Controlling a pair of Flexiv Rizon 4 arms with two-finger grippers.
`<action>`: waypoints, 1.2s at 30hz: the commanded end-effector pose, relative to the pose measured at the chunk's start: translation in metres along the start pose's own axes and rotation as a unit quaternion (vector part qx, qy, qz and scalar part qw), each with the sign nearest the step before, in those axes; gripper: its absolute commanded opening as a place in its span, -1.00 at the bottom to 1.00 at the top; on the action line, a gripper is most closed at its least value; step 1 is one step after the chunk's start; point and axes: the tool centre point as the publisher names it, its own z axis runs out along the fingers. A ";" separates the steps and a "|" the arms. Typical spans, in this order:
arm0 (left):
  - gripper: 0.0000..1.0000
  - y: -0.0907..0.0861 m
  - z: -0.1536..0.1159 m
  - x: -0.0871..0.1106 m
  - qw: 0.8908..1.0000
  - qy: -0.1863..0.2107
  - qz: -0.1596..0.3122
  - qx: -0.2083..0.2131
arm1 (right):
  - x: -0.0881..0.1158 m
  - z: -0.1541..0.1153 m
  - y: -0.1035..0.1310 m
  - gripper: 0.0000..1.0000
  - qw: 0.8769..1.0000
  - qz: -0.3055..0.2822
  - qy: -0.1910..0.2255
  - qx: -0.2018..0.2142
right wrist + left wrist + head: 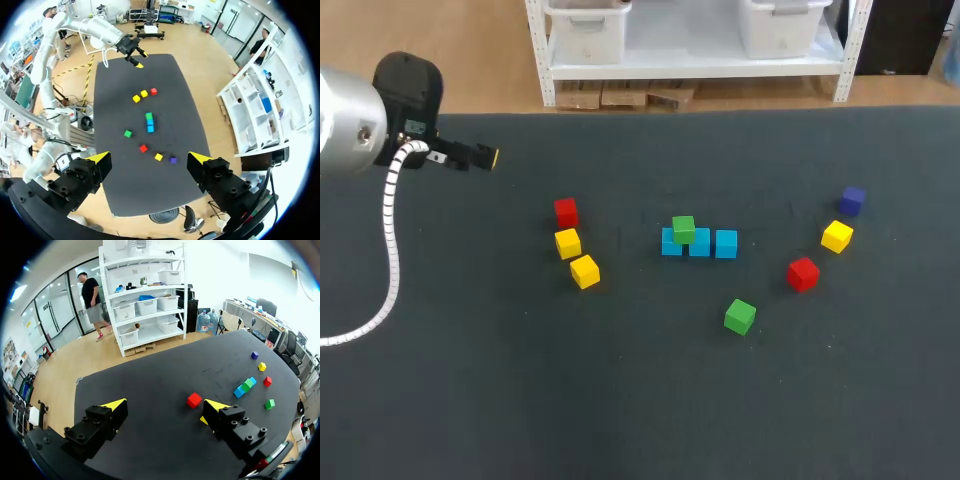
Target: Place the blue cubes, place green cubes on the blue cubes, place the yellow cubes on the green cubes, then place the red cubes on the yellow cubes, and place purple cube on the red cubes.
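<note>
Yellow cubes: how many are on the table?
3. One yellow cube beside a red cube, another next to it, the third by the purple cube. None seems hidden.

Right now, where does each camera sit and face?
Head view: above and behind, looking down on the table; only the left arm shows.
Left wrist view: low over the table, facing across it toward the blue cubes; left gripper open.
Right wrist view: high up, looking down on the whole table; right gripper open, left arm opposite.
All three share the blue cubes with a green cube on them.
</note>
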 end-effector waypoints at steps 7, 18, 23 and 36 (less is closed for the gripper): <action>1.00 -0.001 0.001 -0.001 1.000 0.000 -0.001 -0.004 | 0.000 0.000 -0.003 1.00 0.999 0.014 0.024 0.030; 1.00 -0.001 0.001 -0.001 1.000 0.000 -0.001 -0.004 | 0.001 -0.003 -0.001 1.00 0.997 0.030 0.072 0.014; 1.00 -0.001 0.001 -0.001 1.000 0.000 -0.001 -0.004 | 0.000 -0.003 -0.001 1.00 0.997 0.034 0.066 0.012; 1.00 -0.001 0.001 -0.001 1.000 0.000 -0.001 -0.004 | 0.000 -0.003 -0.001 1.00 0.997 0.034 0.066 0.012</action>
